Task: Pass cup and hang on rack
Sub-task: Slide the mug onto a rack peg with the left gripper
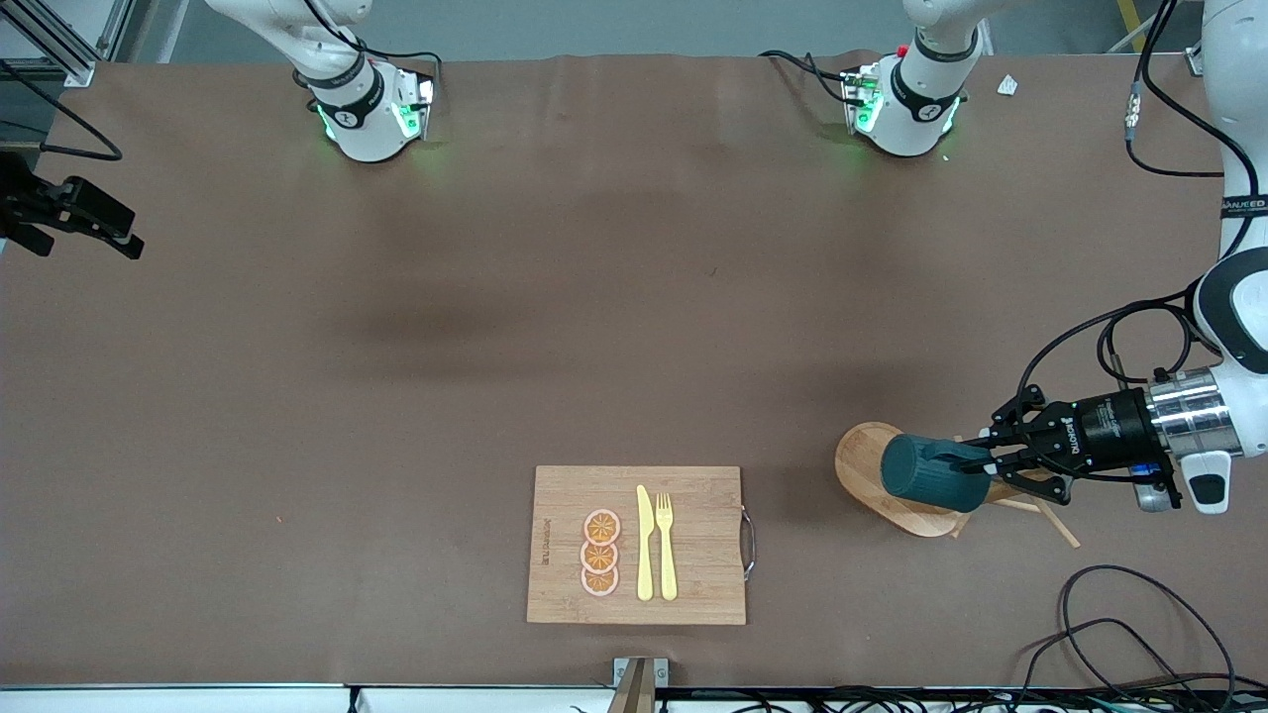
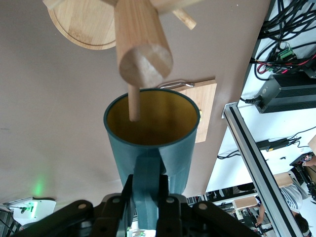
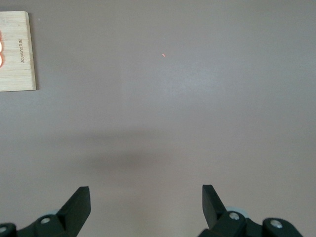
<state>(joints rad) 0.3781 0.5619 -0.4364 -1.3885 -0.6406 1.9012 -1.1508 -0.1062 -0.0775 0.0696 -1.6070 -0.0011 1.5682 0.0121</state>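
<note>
One ribbed cylindrical cup point(image 1: 929, 473), handle clenched by left end effector point(image 1: 991, 463), over wooden rack point(image 1: 877, 473).

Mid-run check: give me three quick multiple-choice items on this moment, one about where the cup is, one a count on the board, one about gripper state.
1. Where is the cup?
A. on the cutting board
B. in the left gripper, over the rack
C. on the bare table

2. How many orange slices lie on the cutting board?
A. two
B. three
C. five

3. The right gripper is:
A. open, holding nothing
B. shut on the cup
C. shut on a fork

Key: 1 B, the left gripper clamps its handle above the rack. 2 B, three slices in a row. 3 A, fingers apart over bare table.
</note>
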